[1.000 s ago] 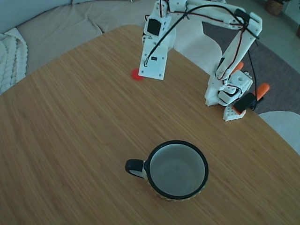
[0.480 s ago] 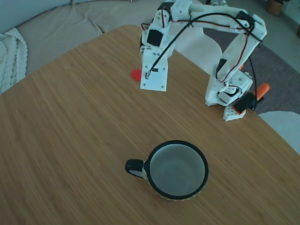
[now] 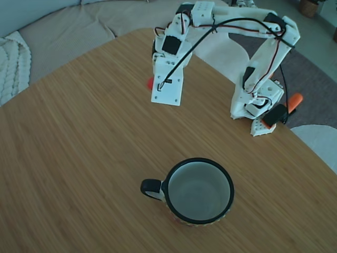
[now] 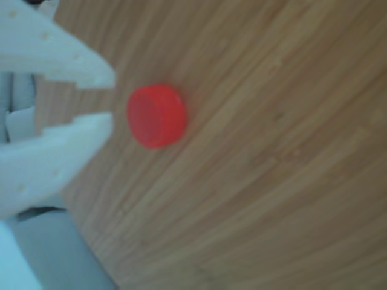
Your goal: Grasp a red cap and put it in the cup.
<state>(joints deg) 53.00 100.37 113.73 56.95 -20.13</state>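
The red cap (image 4: 156, 115) lies flat on the wooden table just beyond my fingertips in the other view. My white gripper (image 4: 110, 99) is open by a narrow gap, narrower than the cap, and holds nothing. In the fixed view the gripper (image 3: 166, 97) hangs over the far part of the table and hides most of the cap (image 3: 150, 83), of which only a red sliver shows at its left edge. The cup (image 3: 200, 161), black-rimmed with a black handle on its left, stands upright and empty near the front of the table, well apart from the gripper.
The arm's base (image 3: 255, 103) is clamped at the table's right edge with orange-red clamp handles (image 3: 295, 99). A beige sofa (image 3: 63, 26) runs behind the table and a white chair (image 3: 226, 50) stands behind the arm. The table's curved edge lies close behind the cap.
The gripper has moved down and to the left in the fixed view, toward the cap. It now covers most of the cap, more of which showed a second ago. The cup has not moved.
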